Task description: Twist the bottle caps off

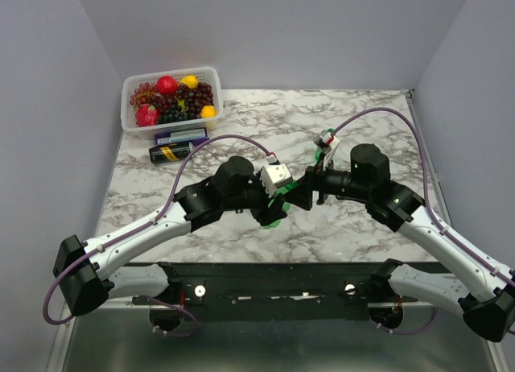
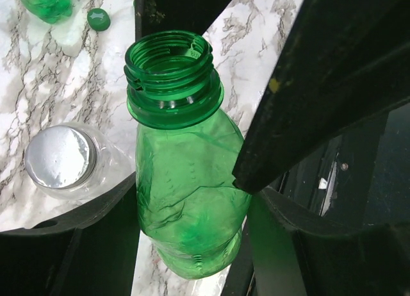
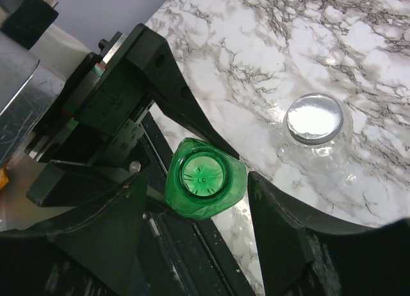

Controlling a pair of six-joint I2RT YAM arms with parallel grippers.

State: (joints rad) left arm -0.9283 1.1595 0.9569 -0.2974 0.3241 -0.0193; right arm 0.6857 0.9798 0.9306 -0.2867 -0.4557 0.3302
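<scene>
Top view, centre: left claw (image 1: pixel 285 201) closed on the green bottle (image 1: pixel 273 217). Left wrist view: its thin wall dents, so grip gently; lower left, silver cap (image 2: pixel 61 156) sits on the clear bottle (image 2: pixel 110 173). Right wrist view: right claw (image 3: pixel 200 182) open astride the bare neck.
</scene>
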